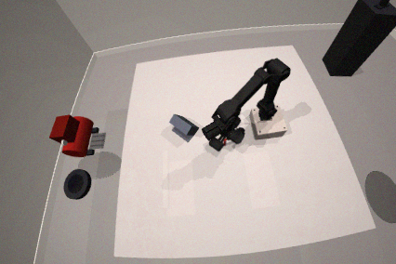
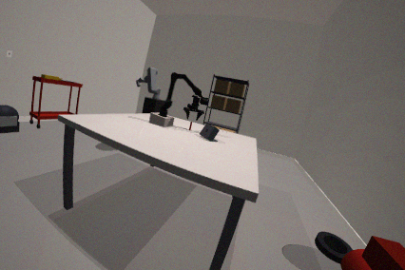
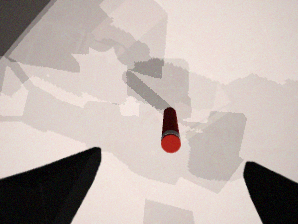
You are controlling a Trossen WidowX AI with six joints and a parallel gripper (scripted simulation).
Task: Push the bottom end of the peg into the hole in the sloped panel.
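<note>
A thin red peg [image 1: 225, 142] [image 2: 190, 125] [image 3: 170, 123] stands upright on the table. In the wrist view its bright red top is round, with a grey ring just below it. My gripper [image 1: 228, 139] [image 2: 192, 117] [image 3: 171, 161] is open and empty, above the peg. In the wrist view the peg shows between the two fingers, its top a little beyond the line of the fingertips. The blue-grey sloped panel block [image 1: 183, 125] [image 2: 209, 131] stands beside the gripper, on the side away from the arm's base. I cannot make out its hole in these views.
The arm's base block [image 1: 270, 129] [image 2: 161, 119] sits on the white table [image 1: 186, 227] [image 2: 143, 138]. A dark shape [image 3: 17, 20] fills the wrist view's upper left corner; I cannot tell what it is. A red cart [image 2: 56, 115] and a shelf rack [image 2: 228, 104] stand off the table.
</note>
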